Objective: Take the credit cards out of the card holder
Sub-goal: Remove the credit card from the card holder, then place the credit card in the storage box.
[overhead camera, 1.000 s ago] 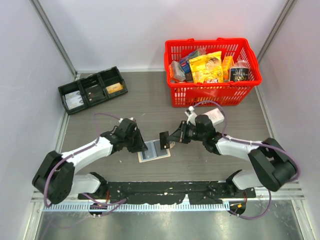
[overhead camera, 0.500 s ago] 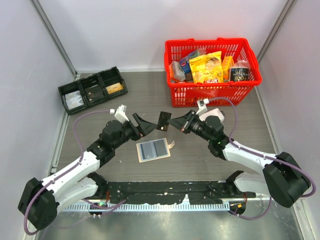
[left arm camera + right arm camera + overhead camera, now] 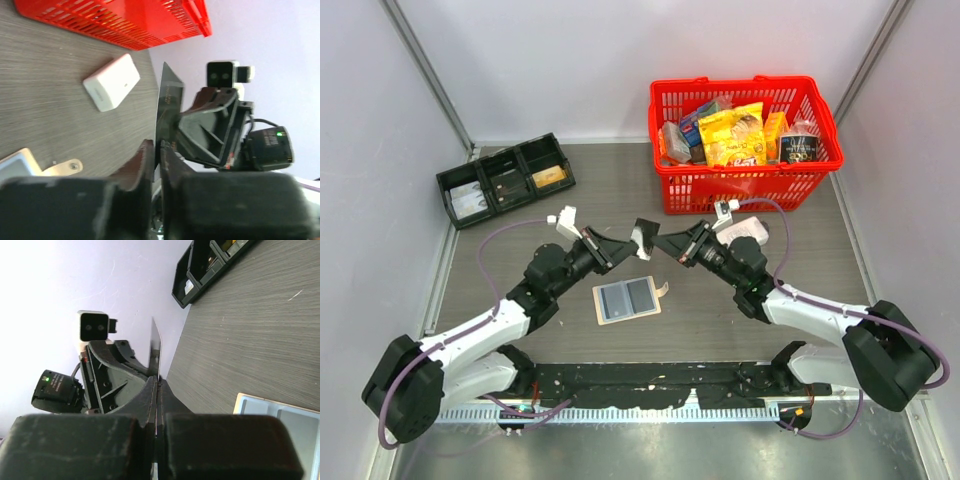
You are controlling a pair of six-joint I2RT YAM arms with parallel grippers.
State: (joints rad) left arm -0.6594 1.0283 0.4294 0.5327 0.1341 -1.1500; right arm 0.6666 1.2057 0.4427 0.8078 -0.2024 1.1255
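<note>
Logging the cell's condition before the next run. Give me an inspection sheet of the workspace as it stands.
Surface: grey wood-grain table, no damage seen.
Job's things: card holder flat on the table, panels up; card in the air between the arms.
Clutter: black tray, red basket of packets, white box.
Grippers: left gripper and right gripper both shut on the card.
Cables: purple cable loops off each arm.
Surroundings: pale walls; nothing else seen.
</note>
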